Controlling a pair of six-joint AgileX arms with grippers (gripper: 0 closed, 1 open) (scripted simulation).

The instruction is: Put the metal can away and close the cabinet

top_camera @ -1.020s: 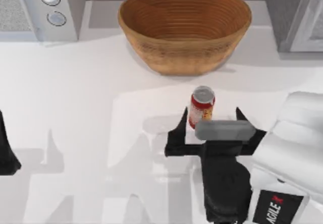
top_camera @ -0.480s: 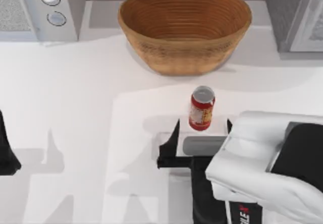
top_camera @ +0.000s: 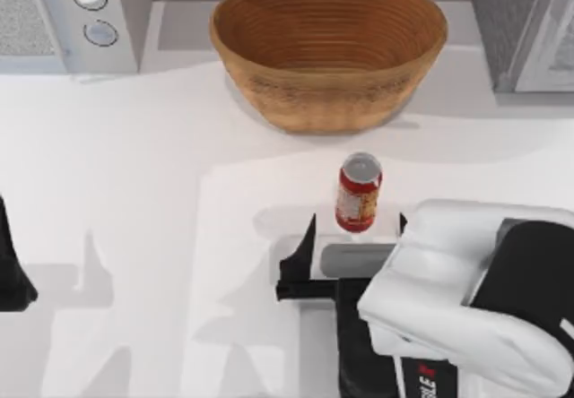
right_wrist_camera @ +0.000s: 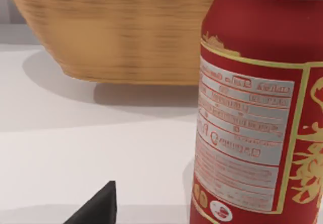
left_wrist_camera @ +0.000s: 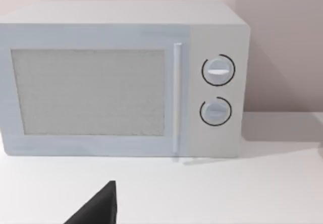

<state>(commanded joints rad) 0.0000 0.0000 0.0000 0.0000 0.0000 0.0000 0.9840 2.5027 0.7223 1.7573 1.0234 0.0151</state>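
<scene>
The metal can (top_camera: 359, 192) stands upright on the white table, red label and silver lid, just in front of the wicker bowl. My right gripper (top_camera: 357, 222) is open right behind it on the near side, its black fingertips (top_camera: 310, 223) spread wider than the can and not touching it. The can (right_wrist_camera: 252, 113) looms close in the right wrist view, beside one fingertip (right_wrist_camera: 101, 206). The grey cabinet (top_camera: 520, 30) sits in the back right corner. My left gripper (top_camera: 11, 268) is parked at the table's left edge, one fingertip (left_wrist_camera: 101, 206) seen in its wrist view.
A large wicker bowl (top_camera: 327, 48) stands at the back centre, close behind the can. A white microwave (top_camera: 72, 12) occupies the back left corner. My right arm's white forearm (top_camera: 466, 290) covers the front right of the table.
My right gripper has drawn back toward the table's front and slightly left, away from the can, and the white forearm has swung over it. The can and the left arm have not moved.
</scene>
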